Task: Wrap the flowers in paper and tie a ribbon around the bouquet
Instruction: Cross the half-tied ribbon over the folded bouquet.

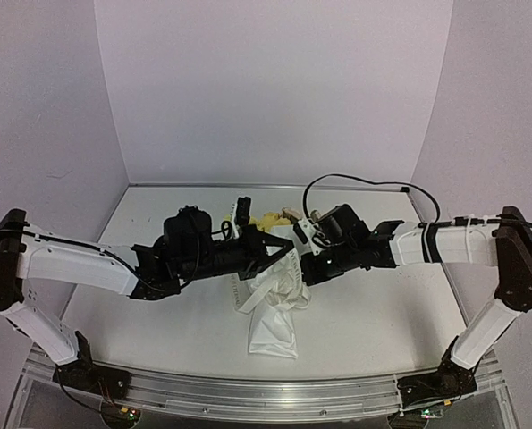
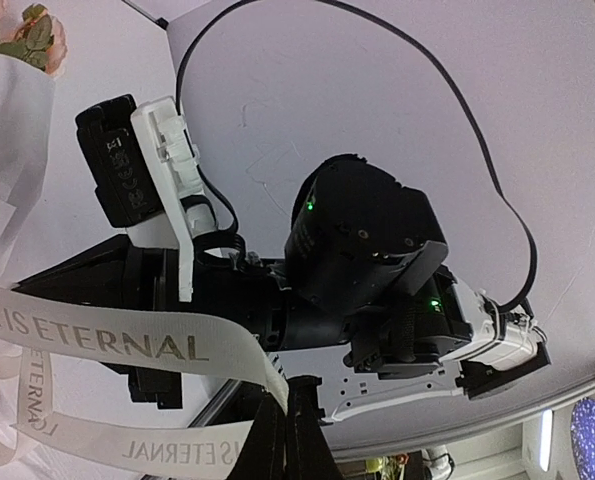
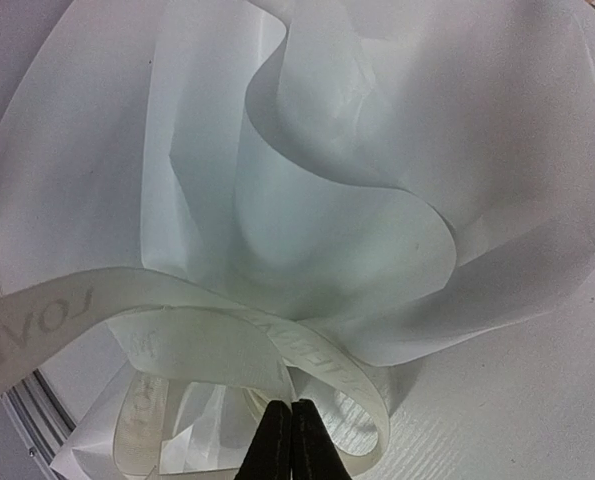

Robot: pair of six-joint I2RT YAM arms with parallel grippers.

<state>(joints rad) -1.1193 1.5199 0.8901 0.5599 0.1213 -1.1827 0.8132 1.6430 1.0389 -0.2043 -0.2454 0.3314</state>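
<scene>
Since a knot tightens only when its ends are drawn apart, my left gripper point(image 2: 285, 425) is clamped tight on one stretch of the lettered ribbon point(image 2: 107, 335) and my right gripper point(image 3: 292, 440) on another, just above the paper-wrapped bouquet point(image 1: 274, 313) lying mid-scene, its blooms point(image 1: 270, 217) far.

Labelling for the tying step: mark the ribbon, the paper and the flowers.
ribbon point(image 2: 107, 335): left wrist view, lettered band.
paper point(image 3: 327, 220): right wrist view, curled inner fold.
flowers point(image 1: 267, 219): top view, yellow bloom.

left pincer point(image 2: 287, 412) clamped on ribbon point(image 2: 107, 335) | right arm point(image 2: 367, 250) beyond | paper point(image 2: 7, 150) left
</scene>
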